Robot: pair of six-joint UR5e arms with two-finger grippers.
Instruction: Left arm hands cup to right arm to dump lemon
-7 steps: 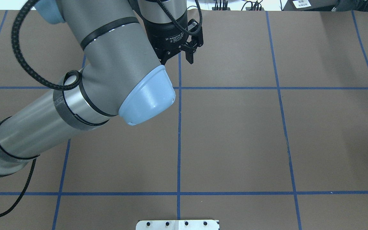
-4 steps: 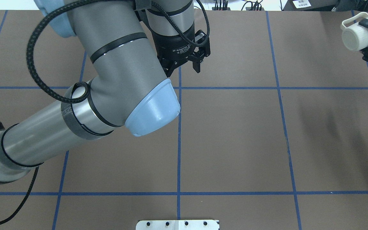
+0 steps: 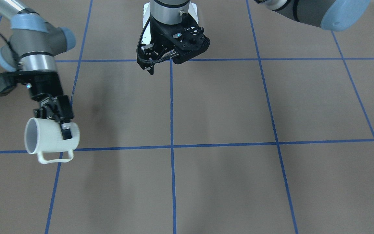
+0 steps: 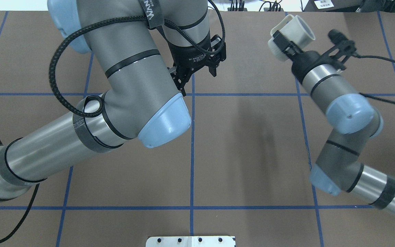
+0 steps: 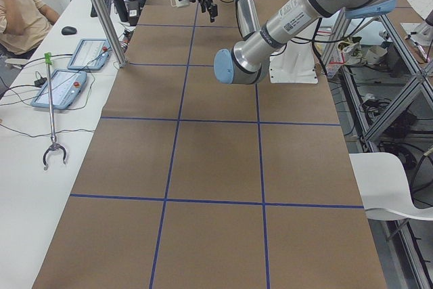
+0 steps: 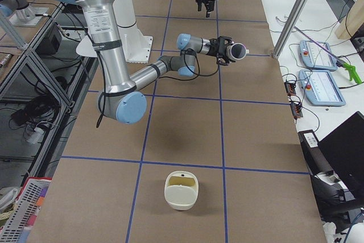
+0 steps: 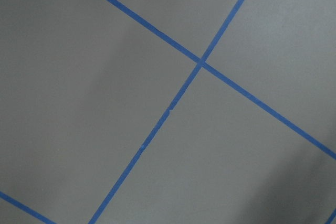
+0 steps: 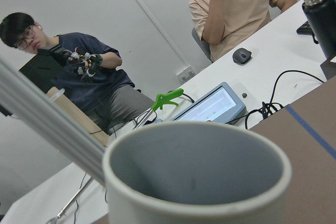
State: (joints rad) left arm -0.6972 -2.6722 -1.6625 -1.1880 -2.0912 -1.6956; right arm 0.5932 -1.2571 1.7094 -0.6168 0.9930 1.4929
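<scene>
My right gripper point(image 4: 282, 43) is shut on the off-white cup point(image 4: 292, 34) and holds it in the air over the far right part of the table. In the front view the cup point(image 3: 49, 138) lies tipped on its side in the right gripper point(image 3: 63, 127), with its handle at the bottom of the picture. The right wrist view shows the cup's rim point(image 8: 197, 129) and a bare greyish inside. The lemon shows in no view. My left gripper point(image 4: 199, 76) is open and empty, above the table's far middle and well apart from the cup. It also shows in the front view point(image 3: 151, 66).
An off-white container point(image 6: 182, 190) with a yellowish inside stands on the table's right end. A white base plate point(image 4: 190, 241) sits at the near edge. Operators, tablets point(image 5: 59, 88) and a metal pole point(image 5: 101, 15) line the far side table.
The right arm has swung in from the right edge, carrying the cup to the left over the far part of the table. The left arm has shifted slightly right and nearer, its gripper still open.
</scene>
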